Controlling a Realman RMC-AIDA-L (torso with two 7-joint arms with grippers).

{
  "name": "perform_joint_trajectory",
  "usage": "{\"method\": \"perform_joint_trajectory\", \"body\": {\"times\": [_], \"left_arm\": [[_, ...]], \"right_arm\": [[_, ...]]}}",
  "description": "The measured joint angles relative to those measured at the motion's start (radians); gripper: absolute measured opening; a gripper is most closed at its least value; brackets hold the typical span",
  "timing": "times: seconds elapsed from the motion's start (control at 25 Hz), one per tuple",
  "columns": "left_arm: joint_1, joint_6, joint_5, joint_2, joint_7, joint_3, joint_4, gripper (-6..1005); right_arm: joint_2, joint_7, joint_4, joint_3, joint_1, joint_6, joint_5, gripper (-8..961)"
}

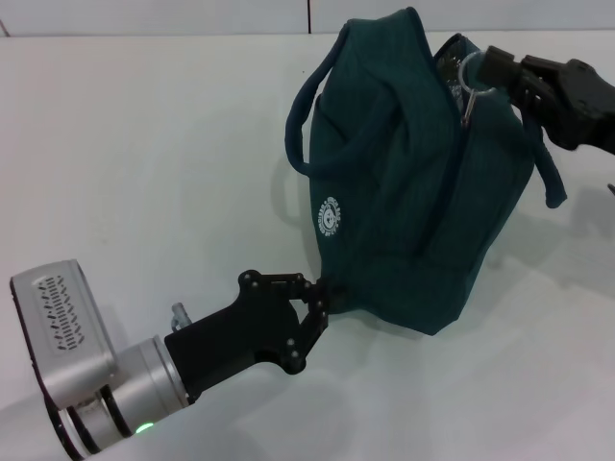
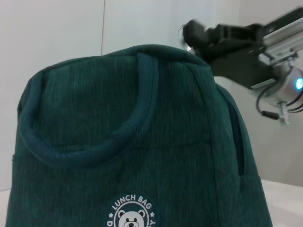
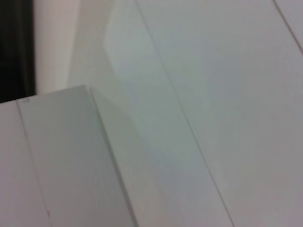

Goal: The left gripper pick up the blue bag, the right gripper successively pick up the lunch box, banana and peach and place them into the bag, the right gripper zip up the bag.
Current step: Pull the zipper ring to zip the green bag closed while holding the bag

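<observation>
Table [image 1: 144,144]: white, broad, bearing the bag and both arms' shadows; seam of a wall panel visible at the far edge.

Blue bag [image 1: 413,192]: dark teal fabric tote, standing on the table right of centre in the head view; zipped along most of its top, with a sliver of silver lining showing at the far end near the pull; filling most of the left wrist view [image 2: 142,142].

Left arm: silver-and-black, entering from the lower left of the head view, green light lit on the wrist.

Left gripper [image 1: 322,300]: low by the table, fingers pinched closed on the bag's lower near corner.

Right gripper [image 1: 495,69]: black, reaching in from the upper right, fingers clamped on the zip's pull at the bag's top far end; seen past the bag's crest from the left wrist [image 2: 199,35].

Handles: one padded loop [image 1: 312,106] arching off the left side of the bag; the other [image 1: 543,158] hanging down the right side below the right gripper; near loop lying flat on the bag's face in the left wrist view [image 2: 94,142].

Logo [image 1: 330,216]: small round white badge on the side facing the left gripper; lettered "LUNCH BAG" over a bear's head [image 2: 130,215].

Zipper pull [image 1: 473,91]: silver ring at the top of the bag, held at the right gripper's tips.

Right wrist view: pale flat surfaces, with a dark strip at the upper left.
</observation>
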Motion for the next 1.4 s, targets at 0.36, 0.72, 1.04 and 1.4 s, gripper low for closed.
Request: {"method": "perform_joint_trajectory", "body": {"times": [0.36, 0.72, 1.04, 1.4], "left_arm": [[0.012, 0.03, 0.001, 0.003, -0.03, 0.046, 0.009, 80], [0.03, 0.07, -0.006, 0.002, -0.041, 0.043, 0.015, 86], [0.048, 0.07, -0.076, -0.002, -0.048, 0.04, 0.005, 91], [0.084, 0.178, -0.123, 0.004, -0.046, 0.04, 0.017, 306]], "right_arm": [[0.002, 0.013, -0.013, -0.007, 0.018, 0.04, -0.004, 52], [0.005, 0.029, -0.022, -0.049, 0.064, 0.015, -0.002, 54], [0.008, 0.05, -0.014, -0.103, 0.143, 0.026, -0.006, 56], [0.007, 0.072, -0.013, -0.13, 0.163, 0.052, -0.008, 58]]}}
